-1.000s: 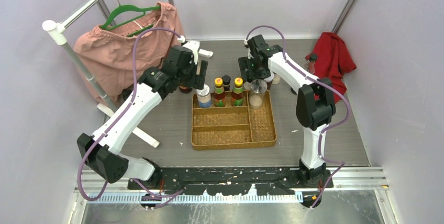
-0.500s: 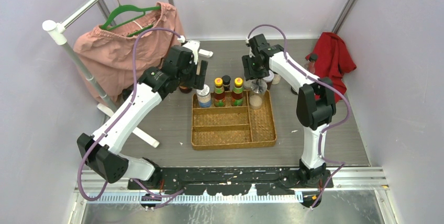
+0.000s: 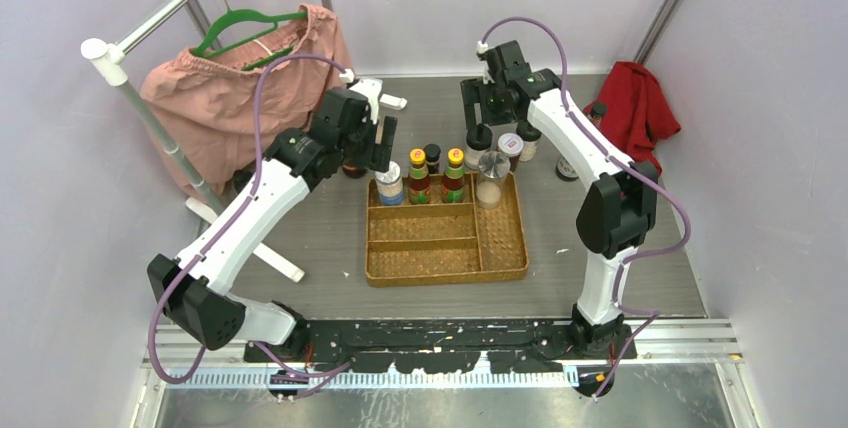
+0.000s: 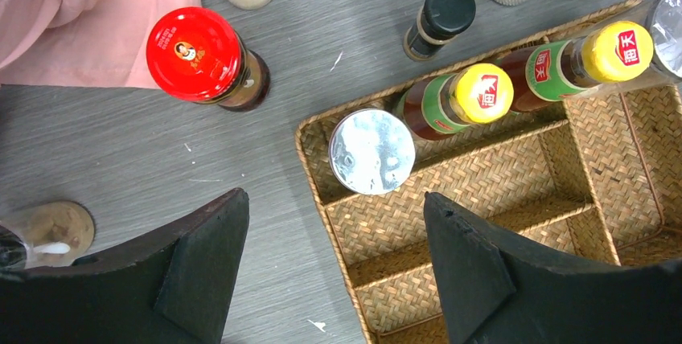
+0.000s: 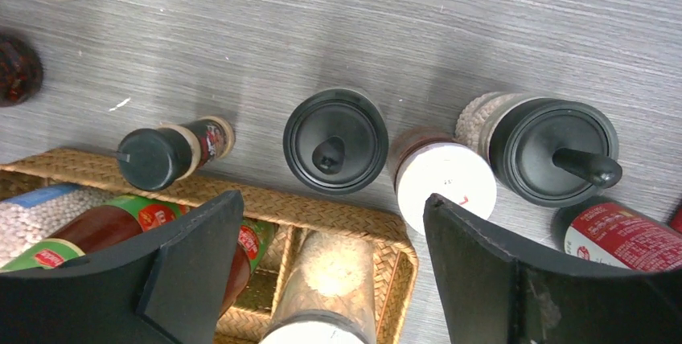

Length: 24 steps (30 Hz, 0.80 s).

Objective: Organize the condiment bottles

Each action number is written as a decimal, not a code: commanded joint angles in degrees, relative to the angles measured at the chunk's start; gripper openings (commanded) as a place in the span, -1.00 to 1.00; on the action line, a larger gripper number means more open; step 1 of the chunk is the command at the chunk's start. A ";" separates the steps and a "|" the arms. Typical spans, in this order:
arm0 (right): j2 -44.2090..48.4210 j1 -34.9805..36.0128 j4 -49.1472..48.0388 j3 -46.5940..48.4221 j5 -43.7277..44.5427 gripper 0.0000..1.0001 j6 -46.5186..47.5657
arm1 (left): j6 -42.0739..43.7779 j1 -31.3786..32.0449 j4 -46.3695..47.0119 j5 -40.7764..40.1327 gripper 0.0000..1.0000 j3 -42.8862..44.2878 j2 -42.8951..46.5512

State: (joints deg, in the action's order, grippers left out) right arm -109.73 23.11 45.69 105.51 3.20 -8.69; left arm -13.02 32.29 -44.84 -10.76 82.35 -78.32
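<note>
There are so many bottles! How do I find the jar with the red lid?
Find the tan woven tray in the middle of the table. Just outside its far left corner, beside the pink cloth, stands a squat jar with dark contents. Its wide, bright red lid with a small picture on top sets it apart: its neighbours wear silver, yellow or black caps.

From above and behind we overlook the whole bench; our wrist cameras face straight down, close in, all three sharing the far edge of the woven tray.
</note>
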 commanded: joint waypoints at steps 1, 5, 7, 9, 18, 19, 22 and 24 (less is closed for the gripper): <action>0.09 -0.02 1.34 1.23 0.89 0.78 1.07 | 0.70 0.14 0.48 0.83 0.60 -0.12 1.86; -3.09 -0.03 0.76 3.19 1.00 0.78 1.73 | 1.05 0.11 -0.08 0.58 0.60 0.41 1.95; -4.88 -0.02 0.59 4.65 1.09 0.78 2.17 | 1.28 0.09 -0.48 0.44 0.60 0.87 2.03; -6.47 -0.05 0.37 6.20 0.96 0.80 2.34 | 1.40 0.14 -0.79 0.31 0.60 1.12 2.10; -11.74 -0.03 -0.07 9.63 -0.26 0.85 1.72 | 1.94 0.13 -1.37 0.04 0.60 1.40 1.79; -12.00 -0.04 -0.15 9.51 -0.36 0.82 1.56 | 2.02 0.12 -1.34 0.04 0.60 1.41 1.71; -12.30 -0.06 -0.29 8.75 -0.87 0.77 0.98 | 2.19 0.14 -1.47 -0.04 0.60 1.50 1.43; -11.71 -0.08 -1.04 7.18 -1.01 0.75 0.65 | 2.21 0.14 -1.35 -0.05 0.60 1.50 1.32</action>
State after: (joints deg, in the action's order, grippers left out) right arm -122.74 23.11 46.44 112.53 3.14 -7.51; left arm -11.66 32.29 -46.17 -10.50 82.26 -78.30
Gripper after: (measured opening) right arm 0.884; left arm 0.802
